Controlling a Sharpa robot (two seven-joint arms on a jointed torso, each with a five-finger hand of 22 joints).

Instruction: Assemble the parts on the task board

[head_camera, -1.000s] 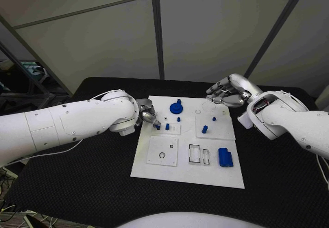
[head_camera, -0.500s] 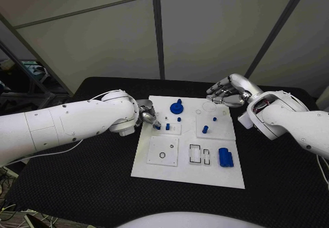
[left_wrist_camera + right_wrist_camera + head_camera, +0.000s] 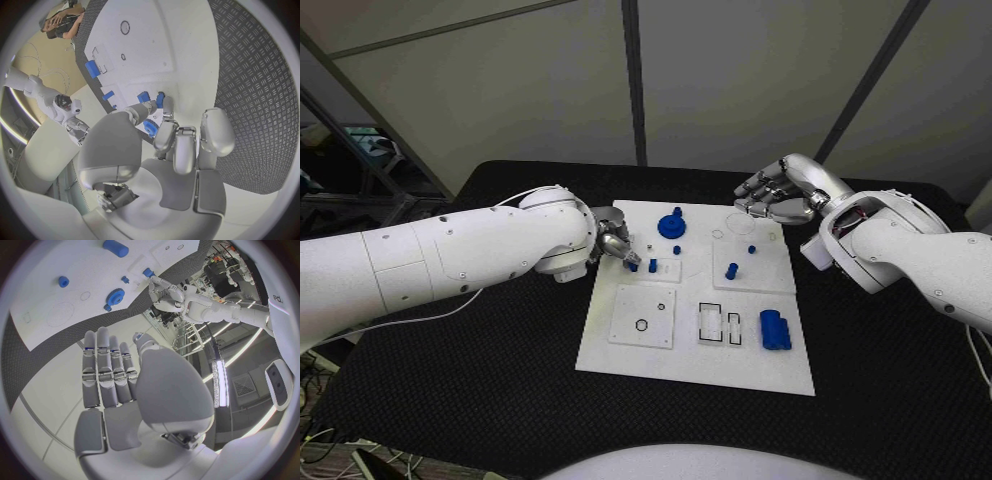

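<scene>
The white task board [image 3: 678, 350] lies in the middle of the table. My left hand [image 3: 610, 245] hovers at the board's left edge and pinches a small blue part [image 3: 150, 127] between thumb and fingers, low over the board [image 3: 181, 45]. Two small blue pegs [image 3: 144, 96] stand just beyond its fingertips. A blue gear [image 3: 672, 228] sits near the back of the board, a blue cylinder [image 3: 775, 331] lies at the front right. My right hand [image 3: 776, 192] hangs above the back right corner, fingers apart, holding nothing. Its wrist view shows the gear [image 3: 115, 296] on the board [image 3: 37, 270].
More small blue pegs [image 3: 731, 270] stand on the board's right half. Rectangular slots [image 3: 720, 325] and a small ring [image 3: 640, 326] mark the front half. Black table [image 3: 473, 400] surrounds the board; grey wall panels rise behind it.
My left arm has rolled slightly while its hand stays at the board's left edge with the blue part. The right hand and the parts have not moved.
</scene>
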